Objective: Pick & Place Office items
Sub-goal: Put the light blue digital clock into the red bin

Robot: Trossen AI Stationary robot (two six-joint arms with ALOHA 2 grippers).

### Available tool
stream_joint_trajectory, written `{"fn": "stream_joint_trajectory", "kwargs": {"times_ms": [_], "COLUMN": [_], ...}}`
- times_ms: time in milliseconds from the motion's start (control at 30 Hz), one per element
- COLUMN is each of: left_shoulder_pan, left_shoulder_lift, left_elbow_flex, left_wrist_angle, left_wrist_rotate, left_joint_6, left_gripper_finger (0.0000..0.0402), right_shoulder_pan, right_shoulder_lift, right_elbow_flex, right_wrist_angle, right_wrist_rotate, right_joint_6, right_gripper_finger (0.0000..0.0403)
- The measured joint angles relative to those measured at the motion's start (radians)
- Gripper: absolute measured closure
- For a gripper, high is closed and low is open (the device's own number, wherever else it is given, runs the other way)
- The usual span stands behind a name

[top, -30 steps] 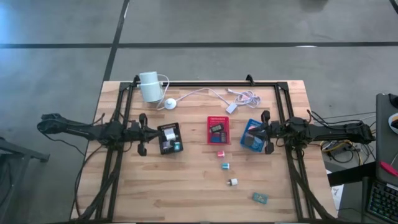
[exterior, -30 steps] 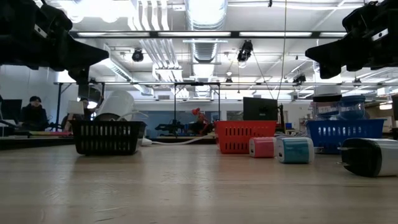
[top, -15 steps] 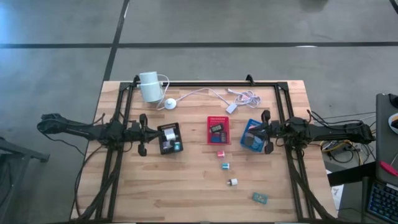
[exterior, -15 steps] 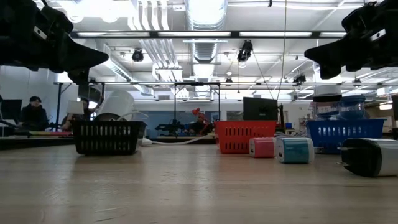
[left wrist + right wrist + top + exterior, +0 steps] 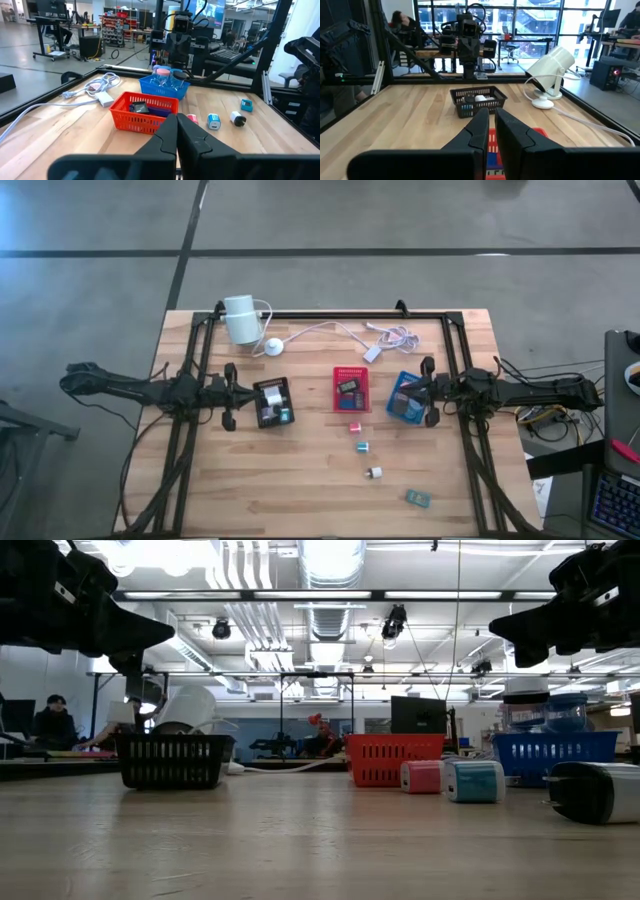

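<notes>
While both arms wait at opposite edges of the wooden table (image 5: 300, 490), the left tool (image 5: 230, 396) hangs just beside the black tray (image 5: 272, 402), its fingers pressed together and empty. The right tool (image 5: 428, 393) sits at the blue tray (image 5: 405, 398), fingers likewise closed on nothing. Between them stands the red tray (image 5: 351, 389) holding small dark items. Four office items lie loose in a diagonal line: a pink block (image 5: 354, 426), a teal block (image 5: 363, 447), a white block (image 5: 374, 473) and a teal piece (image 5: 418, 498).
</notes>
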Motion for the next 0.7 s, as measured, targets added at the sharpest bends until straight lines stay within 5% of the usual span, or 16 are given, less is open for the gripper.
{"fn": "stream_joint_trajectory", "kwargs": {"times_ms": [300, 567, 700], "left_shoulder_pan": [0.0, 0.0, 0.0], "left_shoulder_lift": [0.0, 0.0, 0.0], "left_elbow_flex": [0.0, 0.0, 0.0], "left_wrist_angle": [0.0, 0.0, 0.0], "left_wrist_rotate": [-0.001, -0.001, -0.001], "left_joint_6": [0.001, 0.0, 0.0], "left_gripper_finger": [0.0396, 0.0396, 0.0396], "right_shoulder_pan": [0.013, 0.133, 0.254], "right_shoulder_lift": [0.002, 0.153, 0.301], "right_elbow_flex": [0.042, 0.329, 0.508], "right_wrist_angle": [0.023, -0.265, -0.474], "right_wrist_rotate": [-0.001, 0.004, 0.105], "right_joint_6": [0.045, 0.039, 0.095], "right_gripper_finger": [0.0374, 0.0375, 0.0375]}}
